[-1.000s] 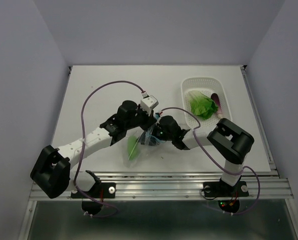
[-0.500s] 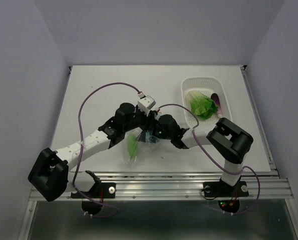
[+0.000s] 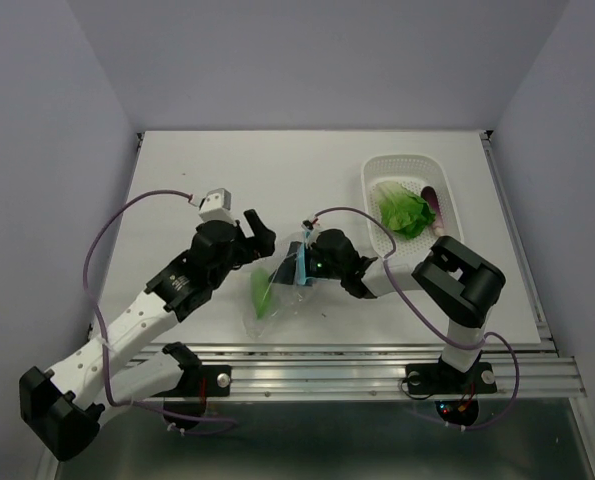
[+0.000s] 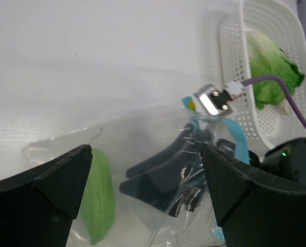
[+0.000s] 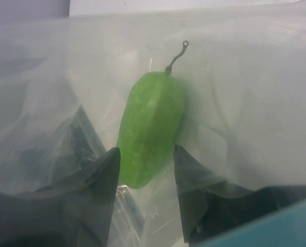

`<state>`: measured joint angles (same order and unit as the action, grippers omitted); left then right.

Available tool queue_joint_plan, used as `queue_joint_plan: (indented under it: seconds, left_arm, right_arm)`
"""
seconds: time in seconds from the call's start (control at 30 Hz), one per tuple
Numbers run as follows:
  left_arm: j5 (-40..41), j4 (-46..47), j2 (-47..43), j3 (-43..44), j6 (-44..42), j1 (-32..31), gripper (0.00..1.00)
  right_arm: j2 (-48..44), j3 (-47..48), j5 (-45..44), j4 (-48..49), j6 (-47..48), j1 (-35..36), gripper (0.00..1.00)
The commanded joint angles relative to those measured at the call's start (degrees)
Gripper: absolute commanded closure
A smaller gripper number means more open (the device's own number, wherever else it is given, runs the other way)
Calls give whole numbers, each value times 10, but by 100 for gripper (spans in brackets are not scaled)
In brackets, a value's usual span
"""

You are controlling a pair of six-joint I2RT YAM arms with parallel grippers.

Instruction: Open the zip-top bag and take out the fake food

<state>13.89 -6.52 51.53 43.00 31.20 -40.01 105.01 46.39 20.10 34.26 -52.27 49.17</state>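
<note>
Just short of the fake food point(image 5: 151, 123) inside the zip-top bag point(image 3: 277, 290) on the desk point(image 3: 207, 170), the right gripper point(image 5: 145, 152) is partly open; with the left gripper point(image 3: 257, 232) open too, the unheld bag may lift along.

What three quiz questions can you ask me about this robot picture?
1. What colour is the fake food inside the zip-top bag?
2. True or false: the left gripper is gripping the bag.
3. Where is the leafy piece? A in the white basket; B in the bag; C on the table.
Key: 1 green; 2 false; 3 A.
</note>
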Motion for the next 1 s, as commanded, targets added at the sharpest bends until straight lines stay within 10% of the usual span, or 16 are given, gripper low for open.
queue_joint_plan:
  seconds: [0.0,0.37,0.73,0.97]
  left_arm:
    - [88,-219,-23,-35,234,40,1]
    - [-62,-104,-67,-216,301,86,1]
    - [-89,25,8,-228,280,91,81]
    - [-94,44,63,-213,265,92,98]
  right_arm:
    - [-9,-2,7,38,6,3,48]
    - [-6,-6,17,46,6,3,48]
    - [23,20,43,20,21,8,45]
    - [27,31,-5,-52,31,8,40]
